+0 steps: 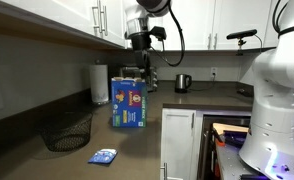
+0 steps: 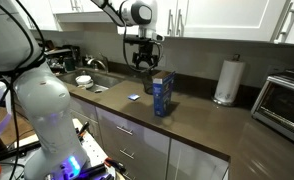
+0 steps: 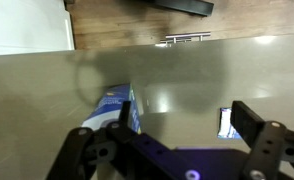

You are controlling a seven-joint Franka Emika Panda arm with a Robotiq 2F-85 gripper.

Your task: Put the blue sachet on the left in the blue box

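Observation:
The blue box [image 1: 128,103] stands upright on the dark counter, with a red and yellow picture on its front; it also shows in an exterior view [image 2: 163,95]. A small blue sachet [image 1: 103,156] lies flat on the counter in front of the box, apart from it, and shows in an exterior view [image 2: 134,97]. My gripper [image 1: 144,68] hangs above and a little behind the box [image 2: 145,60]. In the wrist view the gripper [image 3: 182,118] is open and empty, the box top [image 3: 111,106] is by one finger, and the sachet [image 3: 226,122] is partly hidden behind the other.
A black wire basket [image 1: 67,130] sits beside the box. A paper towel roll [image 1: 99,83] stands at the wall and a kettle [image 1: 183,83] further along. A sink [image 2: 90,80] and a toaster oven [image 2: 285,100] flank the counter. Cabinets hang overhead.

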